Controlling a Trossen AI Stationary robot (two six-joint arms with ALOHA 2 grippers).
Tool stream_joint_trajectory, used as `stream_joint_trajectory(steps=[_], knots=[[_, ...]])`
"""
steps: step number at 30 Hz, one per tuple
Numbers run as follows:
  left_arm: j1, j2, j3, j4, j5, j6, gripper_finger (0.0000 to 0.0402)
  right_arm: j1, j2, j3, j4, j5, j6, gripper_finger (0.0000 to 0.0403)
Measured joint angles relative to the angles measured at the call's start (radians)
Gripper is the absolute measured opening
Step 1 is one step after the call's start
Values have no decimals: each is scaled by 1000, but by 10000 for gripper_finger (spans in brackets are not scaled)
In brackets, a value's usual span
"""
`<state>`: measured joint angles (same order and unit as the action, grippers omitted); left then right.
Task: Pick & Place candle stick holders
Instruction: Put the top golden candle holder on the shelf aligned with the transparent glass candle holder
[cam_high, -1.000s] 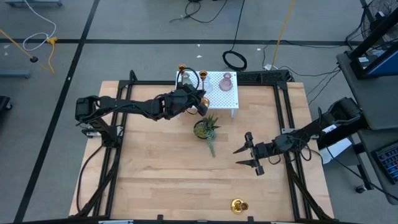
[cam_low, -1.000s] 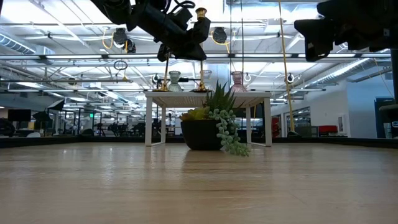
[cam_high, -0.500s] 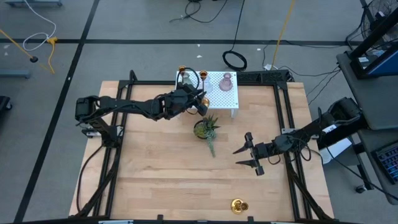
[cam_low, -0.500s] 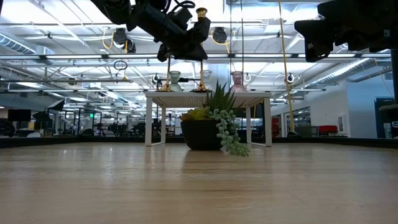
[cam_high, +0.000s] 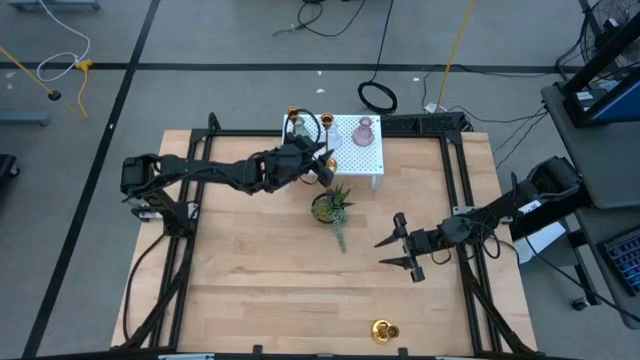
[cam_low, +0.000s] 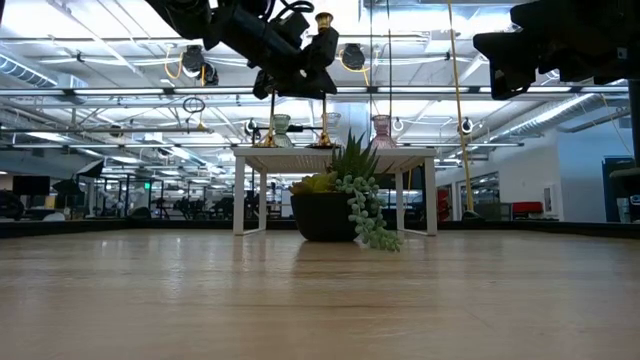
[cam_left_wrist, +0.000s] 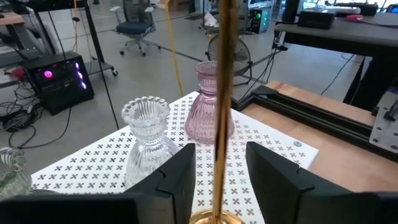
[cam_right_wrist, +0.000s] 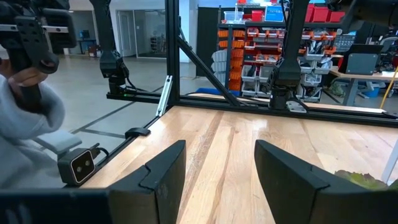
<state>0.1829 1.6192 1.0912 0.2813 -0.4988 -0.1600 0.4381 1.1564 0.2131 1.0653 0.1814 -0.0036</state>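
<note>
My left gripper (cam_high: 318, 165) is part open around a gold candle stick holder, whose thin stem (cam_left_wrist: 222, 93) rises between the fingers to a top cup (cam_low: 323, 19). It hovers over the near edge of a small white table (cam_high: 372, 160). One more gold holder stands on that table by its base. Another gold holder (cam_high: 385, 329) lies by the wooden table's near edge. My right gripper (cam_high: 400, 250) is open and empty, right of the plant. My left gripper has its two fingers apart around the holder's stem, well above the round base (cam_left_wrist: 214, 218). The fingers come level from the table's left and lie across the stem. The holder stands upright, its base resting on the white table.
On the white table stand a pink glass vase (cam_left_wrist: 211, 106) and a clear ribbed glass (cam_left_wrist: 146, 143). A green potted plant (cam_high: 332, 207) stands just in front of it. Black frame rails (cam_high: 465, 200) run along the wooden table's sides.
</note>
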Motion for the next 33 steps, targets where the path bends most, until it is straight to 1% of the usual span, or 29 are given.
stream_joint_trajectory(steps=[16,19,25,33], knots=[[-17,0,0,-8,-2,7,150,0,0,0,0,0,14,183],[-18,0,0,-34,-2,-12,150,0,0,0,0,0,44,183],[-26,0,0,-66,-3,-44,150,0,0,0,0,0,48,183],[-69,0,0,-71,-70,-5,150,0,0,0,0,0,48,183]])
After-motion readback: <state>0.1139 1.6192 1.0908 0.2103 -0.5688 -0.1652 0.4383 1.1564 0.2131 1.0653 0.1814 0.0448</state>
